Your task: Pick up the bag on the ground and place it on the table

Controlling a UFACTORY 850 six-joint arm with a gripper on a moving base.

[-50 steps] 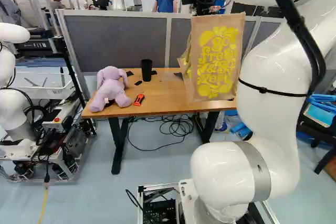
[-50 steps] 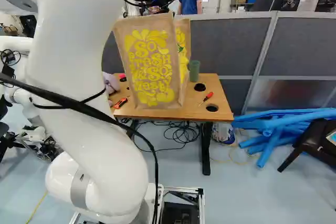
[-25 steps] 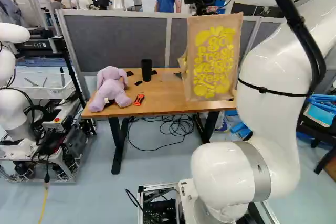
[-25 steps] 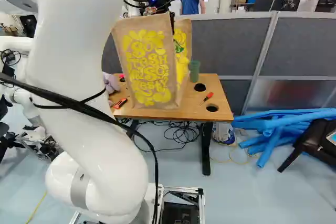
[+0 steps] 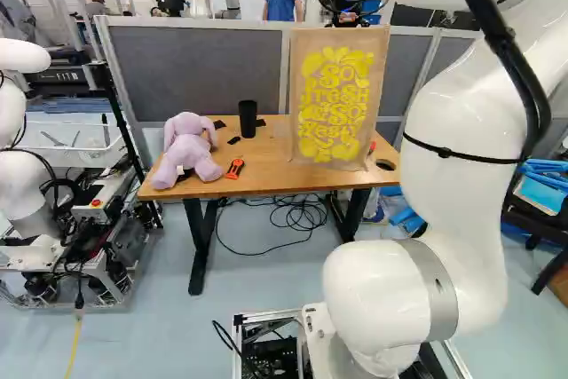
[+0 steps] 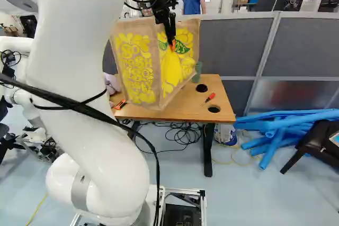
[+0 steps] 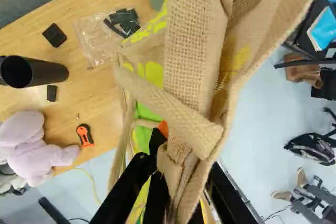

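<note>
The right base view shows the end effector [image 6: 172,45] clamped on the bag [image 6: 135,67] over the counter [image 6: 192,107], contact between bag and counter indeterminate, and a leaf-printed side panel absent from the left base view, which exposes the plush toy [image 5: 188,150] fully.

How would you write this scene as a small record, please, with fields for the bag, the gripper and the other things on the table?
bag: brown, yellow print, upright over the table
gripper: shut on the bag's top part
bag touching table: cannot tell
toy: purple, left end of table in left base view
black cup: upright, between toy and bag in left base view
green cup: partly behind bag in right base view
</note>
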